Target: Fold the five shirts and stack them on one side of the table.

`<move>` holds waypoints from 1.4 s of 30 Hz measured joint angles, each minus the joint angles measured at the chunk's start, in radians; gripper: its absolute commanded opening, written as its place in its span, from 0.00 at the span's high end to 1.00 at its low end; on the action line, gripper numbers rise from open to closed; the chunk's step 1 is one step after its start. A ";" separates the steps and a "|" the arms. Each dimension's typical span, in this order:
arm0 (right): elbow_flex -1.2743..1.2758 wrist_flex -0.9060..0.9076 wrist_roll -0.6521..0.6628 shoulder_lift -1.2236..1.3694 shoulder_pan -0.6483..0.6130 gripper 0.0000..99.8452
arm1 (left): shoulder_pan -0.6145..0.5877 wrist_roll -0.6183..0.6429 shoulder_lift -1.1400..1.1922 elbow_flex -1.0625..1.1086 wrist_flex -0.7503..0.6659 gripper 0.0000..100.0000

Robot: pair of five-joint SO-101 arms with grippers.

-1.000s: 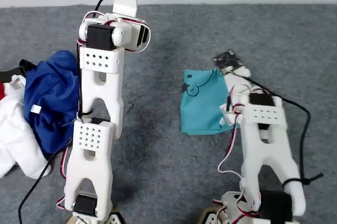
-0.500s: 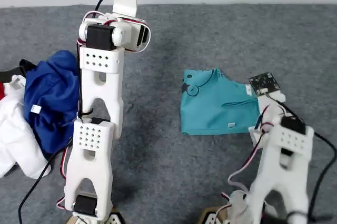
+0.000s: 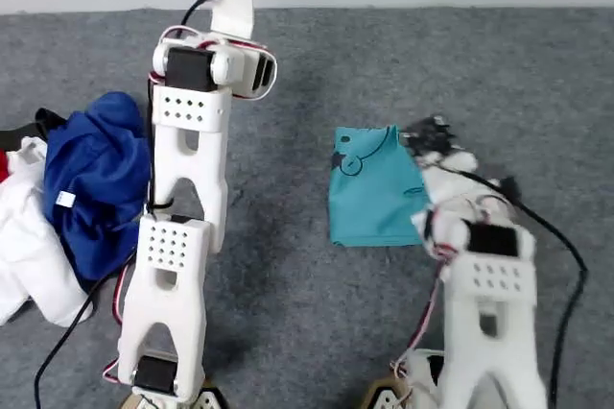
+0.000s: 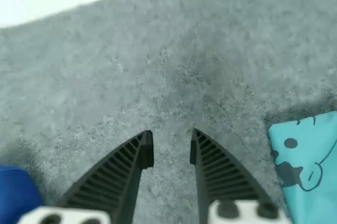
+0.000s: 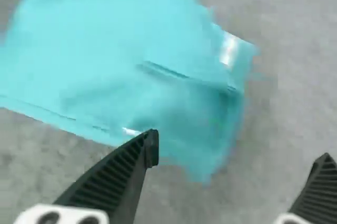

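**Teal shirt** (image 3: 369,193): lies flat on the table, right of centre. It is folded to a broad, squarish shape of soft, thin knit. There is a dark cartoon print near the collar end and a small pale label at one folded edge. The layers sit loosely at the edge nearest the right arm.

**Right gripper** (image 5: 237,155): sits above the shirt's right edge with its jaws spread wide, holding nothing. The fingers are black and ribbed, one tip over the cloth's margin and the other over bare table.

**Step, as judged:** the teal shirt is mid-fold, with a side apparently laid over and the gripper released. A further fold, or a carry to the stacking side, looks due. Either calls for a low pinch at an edge that catches every layer, or the limp cloth will fall open.

**Left gripper** (image 4: 172,148): is poised over bare table near the far side, its jaws parted by a narrow gap with nothing between them.

**Blue shirt** (image 3: 96,179): is crumpled in a heap at the table's left side, unfolded, with a small white tag showing.

**White shirt** (image 3: 29,246): is bunched against and partly under the blue one. Slivers of red and black cloth show at the edge beside it.

**Table** (image 3: 317,63): has a grey, felt-like nap that is likely to drag on cloth.
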 measured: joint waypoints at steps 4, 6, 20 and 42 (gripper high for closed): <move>-0.140 -0.068 -0.003 0.224 -0.063 0.56 | 0.000 0.000 0.017 0.000 0.000 0.88; -0.212 -0.098 -0.003 0.336 -0.068 0.56 | 0.000 0.000 0.018 0.000 0.000 0.88; -0.525 -0.157 0.040 0.821 0.018 0.56 | 0.000 0.000 0.018 0.000 0.000 0.88; -1.260 0.086 0.052 1.194 0.158 0.56 | 0.000 0.000 0.018 0.000 0.000 0.88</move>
